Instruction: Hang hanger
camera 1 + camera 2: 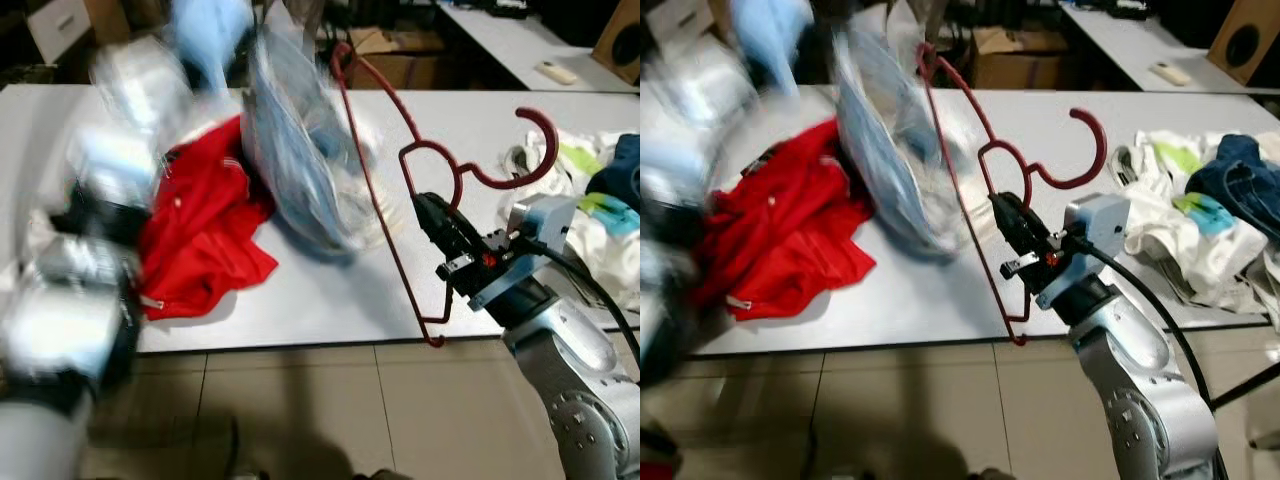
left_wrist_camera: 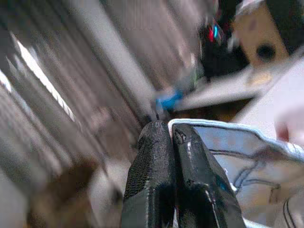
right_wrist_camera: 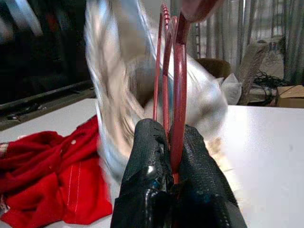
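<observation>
Right gripper is clamped on the red hanger at its neck, frame tilted up over the white table, hook curling toward the clothes pile. Left gripper, pinched on a pale garment, holds it raised beside the hanger's top, above the red shirt.

My right gripper, fingers clamped on the red hanger, holds it above the white table beside a blurred pale-blue garment and red shirt.
</observation>
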Available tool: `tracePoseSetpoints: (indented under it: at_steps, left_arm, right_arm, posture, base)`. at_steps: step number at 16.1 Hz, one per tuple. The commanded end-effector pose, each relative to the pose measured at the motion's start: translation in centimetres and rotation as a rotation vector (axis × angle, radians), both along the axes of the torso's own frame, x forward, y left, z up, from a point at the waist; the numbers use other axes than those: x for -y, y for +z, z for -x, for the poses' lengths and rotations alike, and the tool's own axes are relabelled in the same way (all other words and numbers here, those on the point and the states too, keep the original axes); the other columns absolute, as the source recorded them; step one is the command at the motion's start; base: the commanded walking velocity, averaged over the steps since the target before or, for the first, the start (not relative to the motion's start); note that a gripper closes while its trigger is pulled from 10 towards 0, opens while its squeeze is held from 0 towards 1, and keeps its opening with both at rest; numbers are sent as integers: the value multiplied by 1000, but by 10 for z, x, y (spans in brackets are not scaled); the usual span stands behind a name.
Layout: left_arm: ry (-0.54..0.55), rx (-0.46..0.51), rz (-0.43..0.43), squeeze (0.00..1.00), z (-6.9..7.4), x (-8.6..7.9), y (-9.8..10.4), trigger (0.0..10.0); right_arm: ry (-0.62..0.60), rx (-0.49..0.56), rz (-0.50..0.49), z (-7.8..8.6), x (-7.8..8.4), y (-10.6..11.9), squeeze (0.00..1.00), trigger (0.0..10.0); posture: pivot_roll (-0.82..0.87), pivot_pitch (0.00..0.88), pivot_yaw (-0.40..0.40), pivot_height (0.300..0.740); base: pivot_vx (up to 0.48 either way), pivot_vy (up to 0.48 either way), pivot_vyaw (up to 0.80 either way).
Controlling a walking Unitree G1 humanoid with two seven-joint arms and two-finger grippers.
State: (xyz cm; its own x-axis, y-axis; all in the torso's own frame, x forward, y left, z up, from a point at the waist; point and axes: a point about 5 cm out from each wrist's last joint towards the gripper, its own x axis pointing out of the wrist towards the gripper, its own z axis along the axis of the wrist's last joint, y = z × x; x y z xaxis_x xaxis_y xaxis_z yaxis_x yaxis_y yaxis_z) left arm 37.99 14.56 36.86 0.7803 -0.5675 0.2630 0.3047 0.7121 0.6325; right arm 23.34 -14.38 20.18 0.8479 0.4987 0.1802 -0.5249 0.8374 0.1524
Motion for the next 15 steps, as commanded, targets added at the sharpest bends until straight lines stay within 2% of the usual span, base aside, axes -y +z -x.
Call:
tracePoseSetpoints:
  at_steps: [1,2,3,4,5,8,11,12,13,15]
  left_arm:
    - [-119,22,-61,0,8,23,3,0]
    - [-175,-24,-89,0,7,33,-11,0]
    - [-187,-36,-97,0,6,35,-15,0]
    - [-188,-82,-132,0,1,38,-34,0]
    - [-181,-111,-118,0,-4,39,-46,0]
    - [-190,-157,-101,0,-8,46,-59,0]
    - [-192,-173,-91,0,-10,49,-68,0]
    - [-188,-176,-92,0,-11,50,-73,0]
    - [-179,-174,-97,0,-12,49,-74,0]
    - [-175,-168,-102,0,-12,47,-72,0]
  right_arm:
    - [-16,3,-17,3,3,3,0,10000]
    - [-22,-4,-19,5,4,1,0,10000]
    - [-24,-6,-20,6,4,1,0,10000]
    - [-10,-20,-26,12,4,-1,0,10000]
    - [42,-41,-28,21,2,-2,0,10000]
    - [171,-102,-27,39,1,-6,0,10000]
    - [198,-144,4,54,6,-8,0,10000]
    - [218,-182,30,67,13,-9,0,10000]
    - [228,-207,49,72,17,-11,0,10000]
    - [222,-245,80,76,22,-16,0,10000]
  posture:
    - [-17,0,16,740]
    - [-19,0,22,740]
    - [-20,0,24,740]
    - [-33,0,31,740]
    - [-35,0,30,740]
    - [-39,0,14,740]
    - [-50,0,13,740]
    - [-56,0,13,740]
    - [-59,0,15,740]
    - [-64,0,17,740]
  base:
    - [0,0,0]
    - [0,0,0]
    - [0,0,0]
    - [0,0,0]
    - [0,0,0]
    - [0,0,0]
    - [0,0,0]
    - [0,0,0]
    - [0,0,0]
    - [0,0,0]
